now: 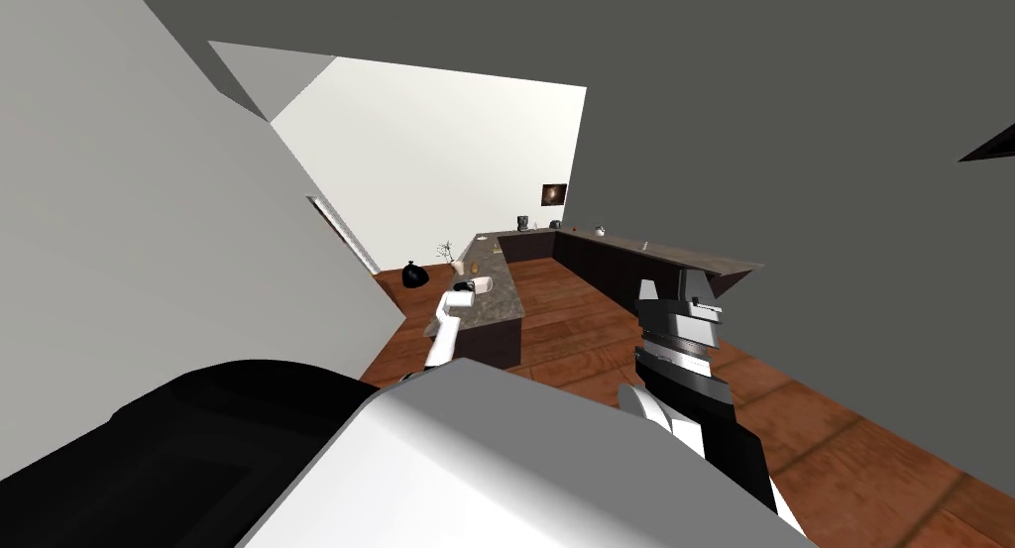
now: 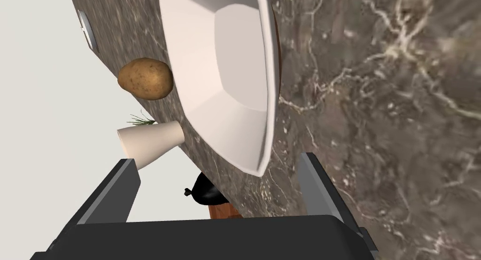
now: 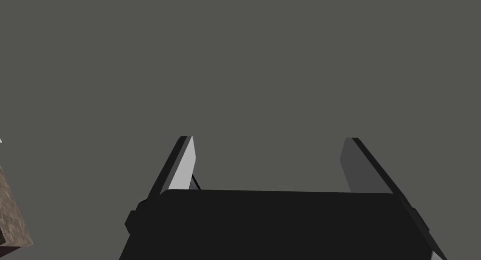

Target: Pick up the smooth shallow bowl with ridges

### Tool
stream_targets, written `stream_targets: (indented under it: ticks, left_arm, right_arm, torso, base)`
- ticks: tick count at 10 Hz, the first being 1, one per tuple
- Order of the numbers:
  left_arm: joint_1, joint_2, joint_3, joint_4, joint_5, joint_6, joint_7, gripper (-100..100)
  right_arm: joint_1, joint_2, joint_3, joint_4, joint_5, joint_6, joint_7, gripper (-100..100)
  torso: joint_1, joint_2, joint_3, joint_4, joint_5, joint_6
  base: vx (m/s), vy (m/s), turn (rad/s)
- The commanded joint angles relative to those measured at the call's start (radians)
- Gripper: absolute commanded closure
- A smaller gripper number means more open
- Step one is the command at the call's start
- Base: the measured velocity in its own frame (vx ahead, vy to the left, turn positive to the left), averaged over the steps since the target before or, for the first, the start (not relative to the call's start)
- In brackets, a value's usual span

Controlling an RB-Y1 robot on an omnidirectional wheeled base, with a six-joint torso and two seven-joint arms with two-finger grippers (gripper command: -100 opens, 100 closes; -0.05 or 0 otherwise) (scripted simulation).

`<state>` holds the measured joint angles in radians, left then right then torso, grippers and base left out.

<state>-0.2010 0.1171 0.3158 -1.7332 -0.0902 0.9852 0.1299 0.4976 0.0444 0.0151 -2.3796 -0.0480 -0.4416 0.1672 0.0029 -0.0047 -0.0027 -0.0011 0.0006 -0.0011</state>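
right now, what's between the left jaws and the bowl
Nothing: left wrist view shows a corner of the bowl at the open jaws' tips, on marbled counter.

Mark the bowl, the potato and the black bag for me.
bowl [image 2: 235,59], left wrist view, on its flat inner bottom
potato [image 2: 145,78], left wrist view, middle of its brown skin
black bag [image 2: 205,195], left wrist view, its rounded body

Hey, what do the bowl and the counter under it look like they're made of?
Bowl: plain white, smooth and matte with flat facets; maybe ceramic or plastic, the look leaves it open. Counter: polished stone by the look, brownish grey with pale veins like marble.
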Motion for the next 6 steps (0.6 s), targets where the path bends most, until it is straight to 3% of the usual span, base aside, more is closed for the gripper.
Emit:
stream_targets:
  ticks: [1,5,6]
  left_arm:
    - [-0.009,-0.008,0.004,0.011,0.002,0.042,-0.001,-100]
    - [-0.028,-0.049,0.013,0.043,0.003,0.139,-0.002,-100]
    - [-0.029,-0.04,0.011,0.041,0.002,0.122,-0.002,-100]
  right_arm:
    - [0.0,0.0,0.0,0.0,0.0,0.0,0.0,0]
    - [0.0,0.0,0.0,0.0,0.0,0.0,0.0,0]
    - [0.0,0.0,0.0,0.0,0.0,0.0,0.0,0]
  torso:
    - [0.0,0.0,0.0,0.0,0.0,0.0]
    - [0.001,0.0,0.0,0.0,0.0,0.0]
    - [0.001,0.0,0.0,0.0,0.0,0.0]
  base:
    - [0.065,0.022,0.01]
    - [0.075,0.031,0.011]
    - [0.026,0.014,-0.001]
